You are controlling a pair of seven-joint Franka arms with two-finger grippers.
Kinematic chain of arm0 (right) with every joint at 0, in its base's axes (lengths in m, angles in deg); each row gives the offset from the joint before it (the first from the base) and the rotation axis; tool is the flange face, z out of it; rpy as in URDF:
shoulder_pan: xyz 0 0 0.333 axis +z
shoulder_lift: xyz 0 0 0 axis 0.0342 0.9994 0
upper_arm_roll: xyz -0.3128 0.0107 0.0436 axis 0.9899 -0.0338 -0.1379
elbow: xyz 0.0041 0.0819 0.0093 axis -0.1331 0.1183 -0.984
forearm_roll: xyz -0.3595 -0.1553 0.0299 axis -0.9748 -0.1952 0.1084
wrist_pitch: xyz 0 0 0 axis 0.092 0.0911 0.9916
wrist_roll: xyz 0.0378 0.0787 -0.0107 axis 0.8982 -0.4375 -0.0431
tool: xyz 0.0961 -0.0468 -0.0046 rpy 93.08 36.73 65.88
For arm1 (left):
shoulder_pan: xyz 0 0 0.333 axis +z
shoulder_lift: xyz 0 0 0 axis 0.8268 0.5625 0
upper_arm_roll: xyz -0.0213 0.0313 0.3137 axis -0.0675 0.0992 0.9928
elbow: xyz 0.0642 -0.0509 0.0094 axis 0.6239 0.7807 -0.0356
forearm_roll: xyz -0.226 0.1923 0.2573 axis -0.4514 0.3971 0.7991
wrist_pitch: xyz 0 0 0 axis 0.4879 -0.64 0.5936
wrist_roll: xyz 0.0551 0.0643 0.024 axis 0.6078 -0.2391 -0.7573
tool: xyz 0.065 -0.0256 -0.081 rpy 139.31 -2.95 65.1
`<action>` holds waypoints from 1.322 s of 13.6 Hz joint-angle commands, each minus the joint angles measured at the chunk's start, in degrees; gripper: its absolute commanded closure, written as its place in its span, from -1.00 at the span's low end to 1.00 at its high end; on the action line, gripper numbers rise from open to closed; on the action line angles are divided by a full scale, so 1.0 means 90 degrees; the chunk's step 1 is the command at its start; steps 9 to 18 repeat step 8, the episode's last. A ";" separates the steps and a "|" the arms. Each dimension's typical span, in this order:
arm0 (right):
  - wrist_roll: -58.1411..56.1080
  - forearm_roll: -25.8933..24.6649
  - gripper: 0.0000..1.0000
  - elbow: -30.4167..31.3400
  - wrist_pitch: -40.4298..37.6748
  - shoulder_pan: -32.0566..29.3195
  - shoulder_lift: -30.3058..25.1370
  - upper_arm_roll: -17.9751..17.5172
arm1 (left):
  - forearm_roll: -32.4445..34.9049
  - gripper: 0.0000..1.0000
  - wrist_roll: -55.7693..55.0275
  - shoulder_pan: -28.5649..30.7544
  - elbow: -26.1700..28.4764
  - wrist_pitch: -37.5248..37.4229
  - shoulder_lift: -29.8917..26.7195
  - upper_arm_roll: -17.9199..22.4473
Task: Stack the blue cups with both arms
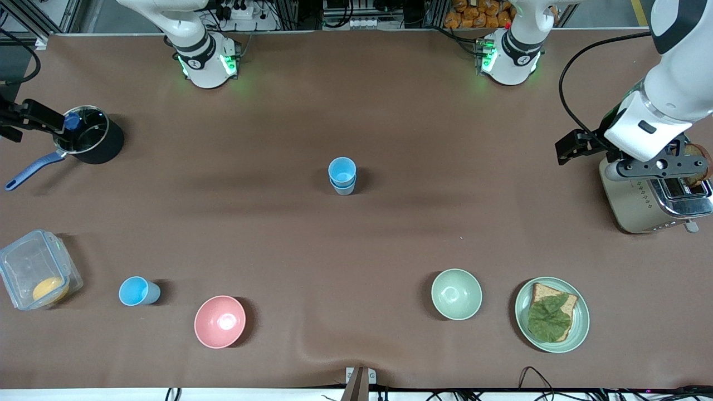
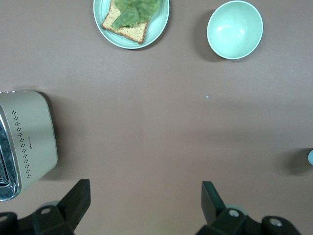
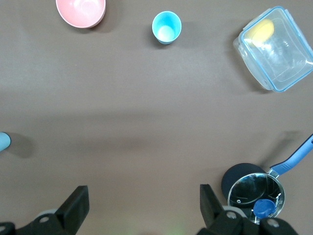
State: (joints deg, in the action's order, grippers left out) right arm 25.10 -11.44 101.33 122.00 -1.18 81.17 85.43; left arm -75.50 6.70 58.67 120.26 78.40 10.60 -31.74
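Note:
Two blue cups stand nested as one stack (image 1: 342, 175) in the middle of the table. A single blue cup (image 1: 138, 291) stands nearer the front camera, toward the right arm's end; it shows upright in the right wrist view (image 3: 166, 27). My left gripper (image 1: 665, 167) hangs over the toaster, open and empty (image 2: 145, 196). My right gripper (image 1: 25, 120) is beside the pot, open and empty (image 3: 144, 200). An edge of the stack shows in the left wrist view (image 2: 310, 157) and in the right wrist view (image 3: 4, 142).
A pink bowl (image 1: 219, 321) sits beside the single cup. A pale green bowl (image 1: 456, 294) and a plate (image 1: 582, 328) with bread and a leaf sit toward the left arm's end. There is also a toaster (image 1: 640, 209), a black pot (image 1: 108, 147) and a clear container (image 1: 22, 262).

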 commanded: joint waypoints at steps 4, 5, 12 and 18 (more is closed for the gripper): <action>0.0038 -0.0062 -1.00 -0.0251 -0.0078 -0.0043 0.0295 -0.0081 | -0.0046 -1.00 0.0143 0.0049 -0.0061 -0.0056 -0.0080 -0.0003; 0.0048 -0.0062 -1.00 -0.0251 -0.0068 -0.0033 0.0324 -0.0091 | -0.0056 -1.00 0.0144 0.0059 -0.0100 -0.0085 -0.0100 -0.0013; 0.0029 -0.0081 -1.00 -0.0319 -0.0068 -0.0033 0.0364 -0.0091 | -0.0066 -1.00 0.0144 0.0069 -0.0295 -0.0261 -0.0178 0.0006; 0.0029 -0.0081 -1.00 -0.0319 -0.0068 -0.0033 0.0364 -0.0091 | -0.0066 -1.00 0.0144 0.0069 -0.0295 -0.0261 -0.0178 0.0006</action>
